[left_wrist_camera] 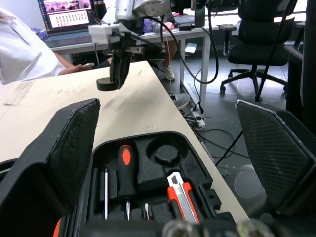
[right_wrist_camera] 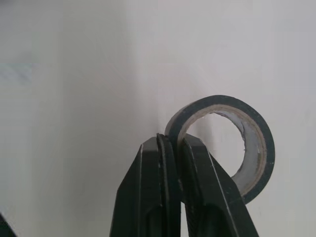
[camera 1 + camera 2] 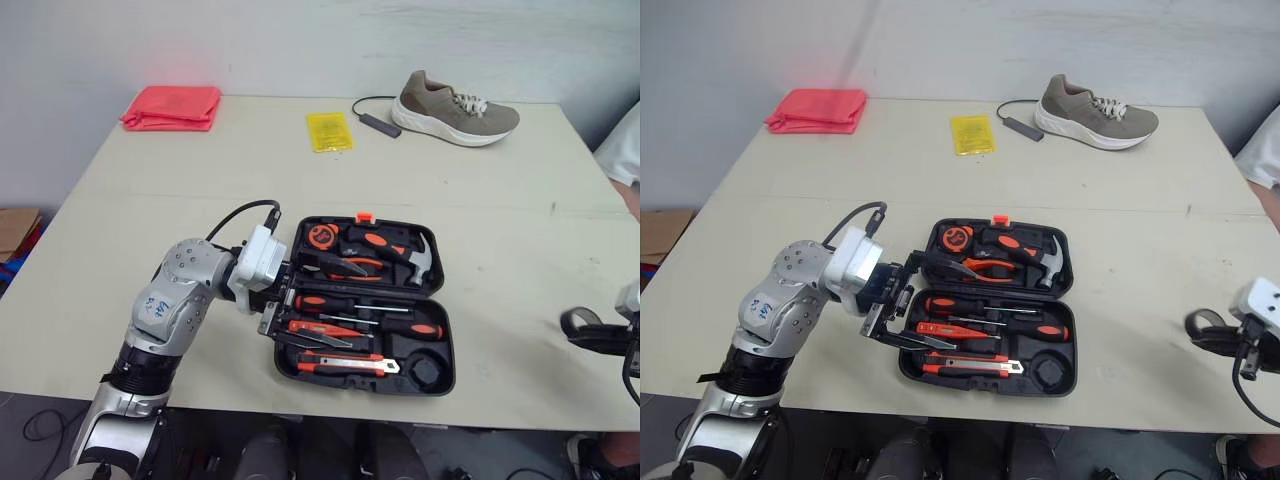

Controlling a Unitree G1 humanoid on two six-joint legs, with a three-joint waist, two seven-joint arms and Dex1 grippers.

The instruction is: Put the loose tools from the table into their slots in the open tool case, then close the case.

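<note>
While left pincer (image 3: 898,298) gapes at case (image 3: 1070,300) — right pincer (image 2: 173,140), outstretched, clamps tape roll (image 2: 259,148).

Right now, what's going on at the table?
The right gripper pinches the wall of a black tape roll near the table surface, to the right of the open tool case. The left gripper sits open at the case's left edge. The round slot is empty.

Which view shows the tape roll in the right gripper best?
Right wrist view: the tape roll is close up, its wall pinched between the right gripper's fingers. The left wrist view shows it small and distant; the eye views catch it at the picture's right edge.
</note>
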